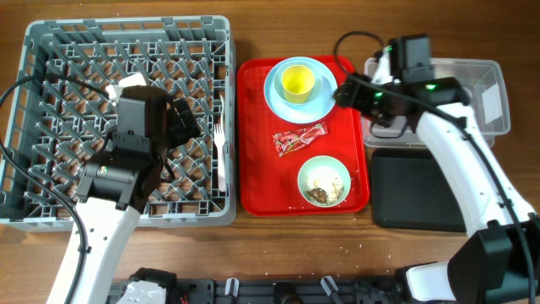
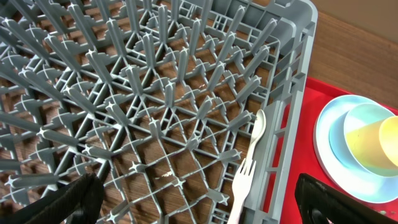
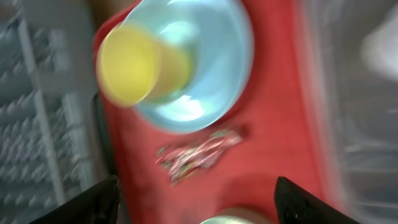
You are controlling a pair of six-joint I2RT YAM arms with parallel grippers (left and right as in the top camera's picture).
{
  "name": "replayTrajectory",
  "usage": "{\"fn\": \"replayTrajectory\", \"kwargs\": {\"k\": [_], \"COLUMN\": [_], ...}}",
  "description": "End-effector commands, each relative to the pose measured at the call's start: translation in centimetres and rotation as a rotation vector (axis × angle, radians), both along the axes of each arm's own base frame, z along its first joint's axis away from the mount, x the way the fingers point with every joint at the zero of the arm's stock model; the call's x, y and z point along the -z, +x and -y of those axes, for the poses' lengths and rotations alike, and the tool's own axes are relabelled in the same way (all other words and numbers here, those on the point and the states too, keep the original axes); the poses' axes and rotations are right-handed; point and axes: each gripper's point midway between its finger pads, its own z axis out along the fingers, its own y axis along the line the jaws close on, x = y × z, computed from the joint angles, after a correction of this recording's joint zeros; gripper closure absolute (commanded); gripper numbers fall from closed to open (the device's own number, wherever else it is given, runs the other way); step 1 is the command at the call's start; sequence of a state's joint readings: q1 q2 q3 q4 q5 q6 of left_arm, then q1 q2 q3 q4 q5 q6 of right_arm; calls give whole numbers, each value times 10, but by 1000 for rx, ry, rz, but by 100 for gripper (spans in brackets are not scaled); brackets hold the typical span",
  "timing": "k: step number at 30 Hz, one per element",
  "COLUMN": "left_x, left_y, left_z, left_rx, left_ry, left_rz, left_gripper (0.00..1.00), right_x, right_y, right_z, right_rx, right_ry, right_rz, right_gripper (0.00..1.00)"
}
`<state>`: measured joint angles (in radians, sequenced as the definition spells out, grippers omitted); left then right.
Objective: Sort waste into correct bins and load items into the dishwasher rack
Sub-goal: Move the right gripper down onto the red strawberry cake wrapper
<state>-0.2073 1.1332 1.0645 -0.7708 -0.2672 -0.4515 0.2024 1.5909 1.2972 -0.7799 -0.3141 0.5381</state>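
Note:
The grey rack [image 1: 51, 51] is at the left. A white fork [image 2: 241, 183] and spoon [image 2: 259, 127] lie inside along its right wall. My left gripper [image 2: 199, 210] hangs open and empty over the rack floor beside them. On the red tray a yellow cup [image 1: 297, 82] sits in a mint bowl on the blue plate [image 1: 277, 95]. A red wrapper [image 1: 299, 138] lies below it. A second mint bowl [image 1: 324, 181] holds food scraps. My right gripper [image 3: 196, 202] is open and empty over the tray's right edge. That view is blurred.
The red serving tray [image 1: 257, 169] lies between the rack and the bins. The clear tub [image 1: 498, 80] stands at the far right, with the black tray [image 1: 418, 190] in front of it. My right arm reaches across the tub's left end.

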Motion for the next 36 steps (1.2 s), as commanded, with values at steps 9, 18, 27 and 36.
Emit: {"fn": "replayTrajectory", "kwargs": {"k": [9,18,27,36], "left_x": [-1,-1,-1,-1], "left_y": [1,1,1,1], "left_z": [-4,-4,-4,-4], "left_rx": [-22,-22,-22,-22], "left_ry": [3,3,3,3], "left_rz": [6,6,6,6], "left_gripper": [0,0,0,0], "right_x": [0,69,114,117], "right_y": [-51,-40,-20,-4], "right_z": [-114,-118,-80,-70], "right_rx": [-92,60,266,373], "right_ry": [-223,-397,-515,-399], "right_rz": [117,72,26,-29], "right_gripper": [28,32,23,15]}}
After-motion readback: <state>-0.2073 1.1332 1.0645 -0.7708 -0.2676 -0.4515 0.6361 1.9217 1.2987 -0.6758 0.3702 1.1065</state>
